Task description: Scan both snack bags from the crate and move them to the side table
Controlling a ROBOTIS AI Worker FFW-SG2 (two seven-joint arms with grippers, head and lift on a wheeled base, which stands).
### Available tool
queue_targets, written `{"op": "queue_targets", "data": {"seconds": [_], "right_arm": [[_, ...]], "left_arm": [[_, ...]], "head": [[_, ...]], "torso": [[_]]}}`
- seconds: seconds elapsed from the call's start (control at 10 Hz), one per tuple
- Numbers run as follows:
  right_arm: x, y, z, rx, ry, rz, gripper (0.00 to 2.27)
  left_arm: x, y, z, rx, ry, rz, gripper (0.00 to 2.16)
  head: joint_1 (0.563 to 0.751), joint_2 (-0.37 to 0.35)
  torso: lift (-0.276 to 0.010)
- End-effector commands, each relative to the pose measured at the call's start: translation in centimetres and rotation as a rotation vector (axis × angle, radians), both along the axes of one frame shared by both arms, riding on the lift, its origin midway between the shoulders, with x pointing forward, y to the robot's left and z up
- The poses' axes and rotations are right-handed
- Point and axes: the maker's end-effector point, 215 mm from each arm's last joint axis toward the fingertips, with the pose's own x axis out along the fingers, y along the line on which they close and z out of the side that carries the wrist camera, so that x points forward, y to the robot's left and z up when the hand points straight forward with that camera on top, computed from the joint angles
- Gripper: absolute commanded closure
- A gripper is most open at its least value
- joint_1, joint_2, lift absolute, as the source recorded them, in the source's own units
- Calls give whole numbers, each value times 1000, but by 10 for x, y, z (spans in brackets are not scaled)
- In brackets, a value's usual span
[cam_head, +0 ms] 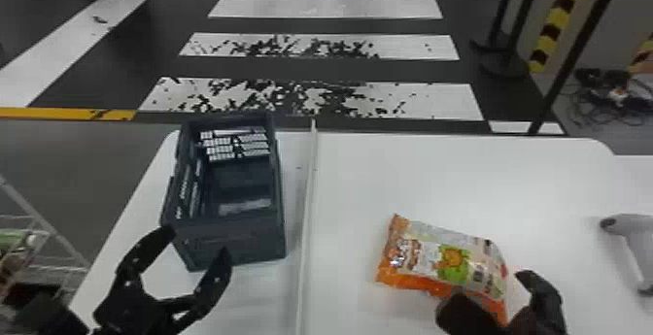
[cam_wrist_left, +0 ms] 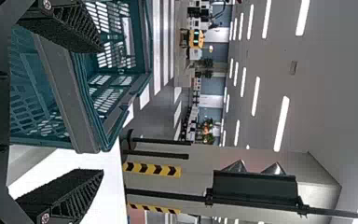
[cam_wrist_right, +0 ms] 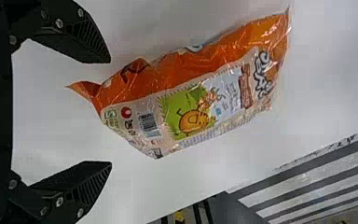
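Worktop (cam_head: 388, 174): stretched out white.
Right gripper (cam_head: 487, 289): I had its fingers apart.
Snack bag (cam_head: 437, 261): lay just beyond those fingertips.
Left gripper (cam_head: 196, 243): I had it spread wide.
Crate (cam_head: 233, 244): stood just ahead of it.

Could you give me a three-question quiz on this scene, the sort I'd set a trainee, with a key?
1. Multiple choice: what runs along the table between the crate and the snack bag?
a) a cable
b) a pale strip
c) a row of cups

2. True or false: the right gripper has the snack bag clamped between its fingers.

3. Open: which gripper hangs nearer the crate?

Key: 1. b; 2. false, its fingers are apart and the bag lies beyond their tips; 3. the left gripper.
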Motion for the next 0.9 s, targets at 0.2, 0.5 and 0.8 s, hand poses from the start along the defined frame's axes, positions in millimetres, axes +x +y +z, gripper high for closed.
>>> {"op": "queue_targets", "data": {"seconds": [0.2,0.5,0.8], "right_arm": [[15,-9,32,352,12,-101,56],[15,38,43,740,83,-87,228],[9,78,44,919,146,-35,1409]], "left_arm": [[0,0,-1,0,1,-1,80],[1,1,-2,0,2,-4,80],[1,1,-2,1,2,-6,80]], "head": [[695,22],[695,48],[695,128]], "torso": [[-99],[-99],[-99]]}}
